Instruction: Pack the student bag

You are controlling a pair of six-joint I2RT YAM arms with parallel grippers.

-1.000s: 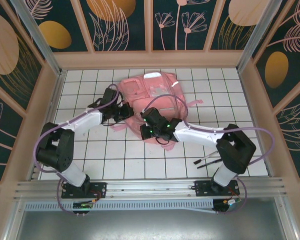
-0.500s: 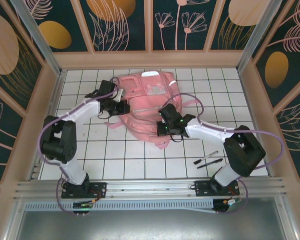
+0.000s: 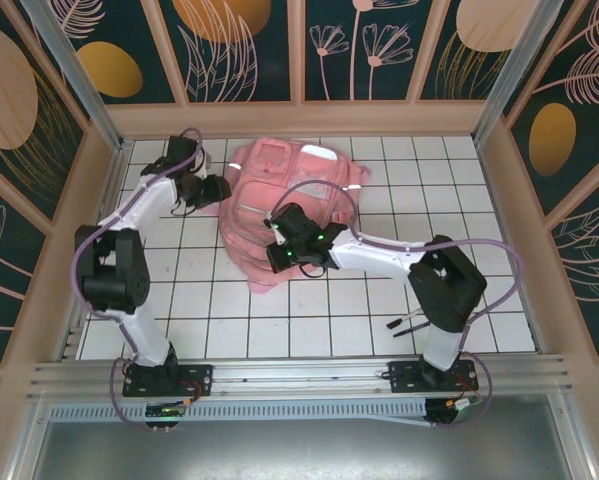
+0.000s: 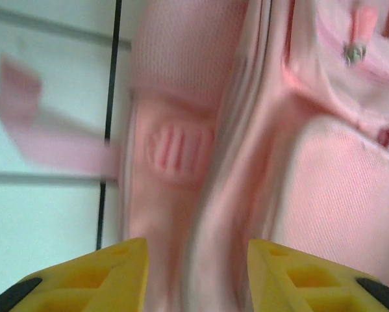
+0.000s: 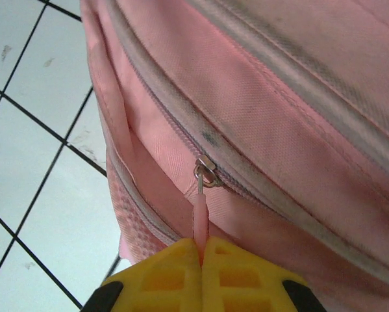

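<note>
white arms (image 3: 151, 198), purple cables (image 3: 76, 262), yellow grippers (image 5: 201, 244)

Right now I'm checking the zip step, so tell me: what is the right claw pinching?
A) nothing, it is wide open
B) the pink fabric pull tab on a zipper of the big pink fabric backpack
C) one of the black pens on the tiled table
B: in the right wrist view the right claw is shut on the pink fabric pull tab, which hangs from a metal zipper slider on the big pink fabric backpack.
</note>
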